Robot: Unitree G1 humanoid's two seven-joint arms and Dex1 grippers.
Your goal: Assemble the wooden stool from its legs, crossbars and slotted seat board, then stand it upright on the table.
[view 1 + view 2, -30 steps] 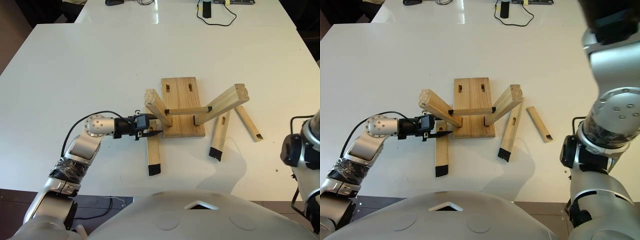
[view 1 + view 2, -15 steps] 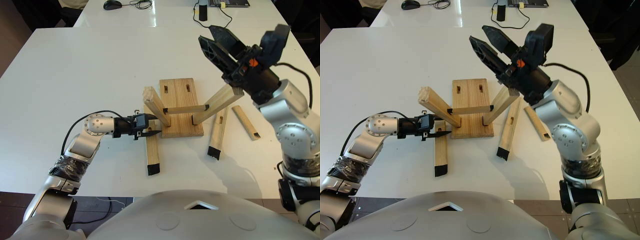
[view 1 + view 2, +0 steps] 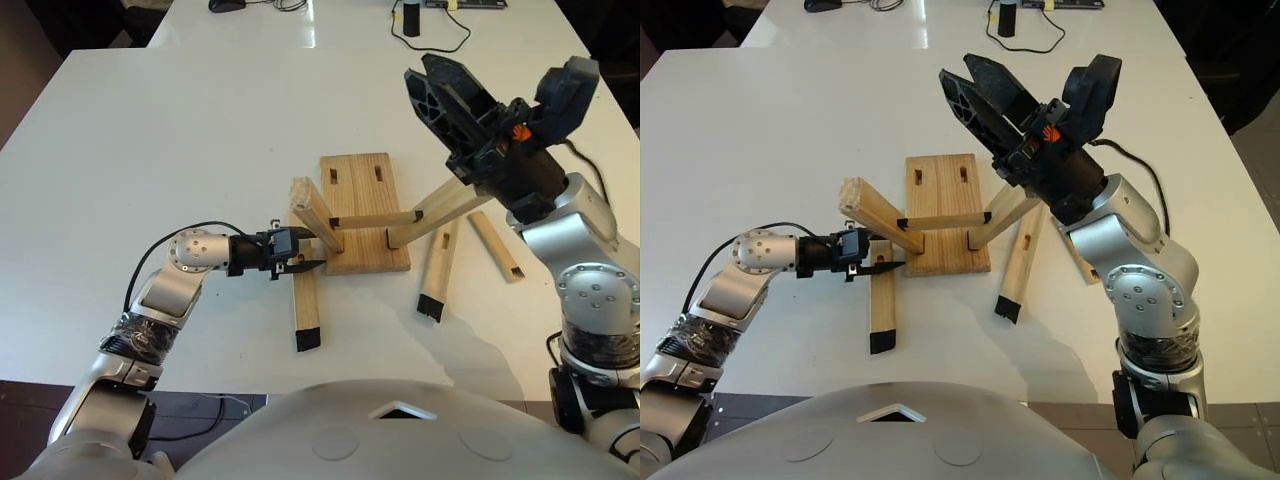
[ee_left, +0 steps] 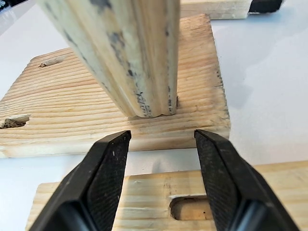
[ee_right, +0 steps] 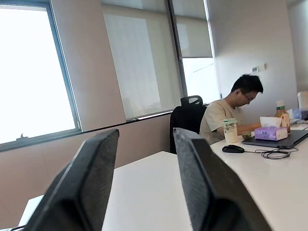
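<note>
Partial wooden stool (image 3: 360, 190) legs-up, loose legs (image 3: 307, 305) beside

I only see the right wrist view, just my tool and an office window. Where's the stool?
Observer: On the table, near your raised right tool: the seat board lies flat with two tilted legs and a crossbar fitted.
Operator: And the left tool?
Observer: The left tool is open at the foot of the left-hand leg.
Operator: Loose parts?
Observer: Three pieces lie on the table beside the board.
</note>
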